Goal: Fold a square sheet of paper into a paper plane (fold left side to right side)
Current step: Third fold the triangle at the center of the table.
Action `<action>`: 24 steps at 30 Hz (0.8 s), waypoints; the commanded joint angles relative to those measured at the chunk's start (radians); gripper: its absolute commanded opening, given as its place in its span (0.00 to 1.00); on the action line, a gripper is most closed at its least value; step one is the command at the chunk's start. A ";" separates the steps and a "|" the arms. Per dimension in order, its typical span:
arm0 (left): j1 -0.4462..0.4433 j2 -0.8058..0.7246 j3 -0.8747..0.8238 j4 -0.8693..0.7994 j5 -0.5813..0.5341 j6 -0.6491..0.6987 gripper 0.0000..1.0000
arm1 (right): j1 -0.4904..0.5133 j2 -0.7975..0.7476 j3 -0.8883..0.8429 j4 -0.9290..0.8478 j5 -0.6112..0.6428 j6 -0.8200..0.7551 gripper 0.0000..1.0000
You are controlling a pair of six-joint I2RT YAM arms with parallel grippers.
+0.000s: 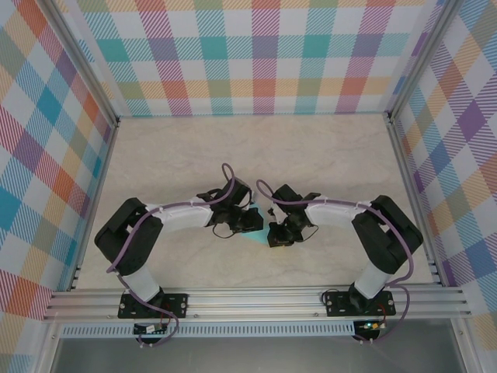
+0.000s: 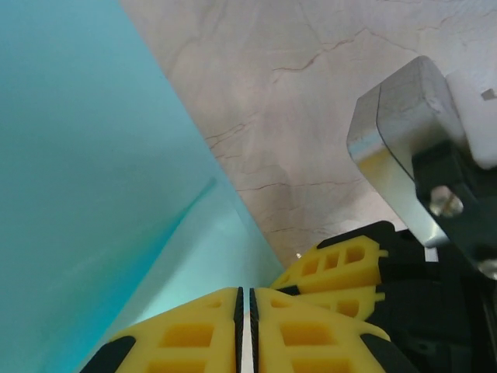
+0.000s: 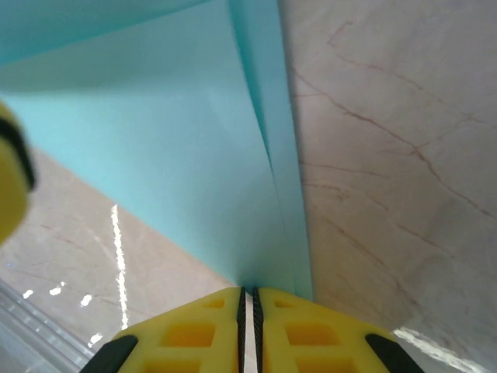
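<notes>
Evidently light, thin, floppy: square sheet of paper (image 3: 186, 155), already creased, lies mid-tabletop (image 1: 326, 155). At its 9 o'clock left tool (image 2: 245, 289), at 3 o'clock right tool (image 3: 248, 289), both pinched onto paper edges. Hold edges gently; likely tears and slips easily.

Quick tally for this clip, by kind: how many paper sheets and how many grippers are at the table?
teal paper sheet: 1
yellow-fingered grippers: 2 (left gripper, right gripper)
Total: 3
</notes>
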 commanded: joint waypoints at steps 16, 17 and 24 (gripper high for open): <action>-0.073 0.053 0.005 0.041 0.079 0.001 0.06 | 0.004 0.052 0.020 -0.073 0.074 0.022 0.12; -0.072 0.058 0.007 0.036 0.073 0.000 0.06 | 0.004 0.052 0.020 -0.072 0.074 0.021 0.12; -0.073 0.064 -0.005 0.013 0.064 0.002 0.04 | 0.004 0.058 0.020 -0.072 0.075 0.023 0.11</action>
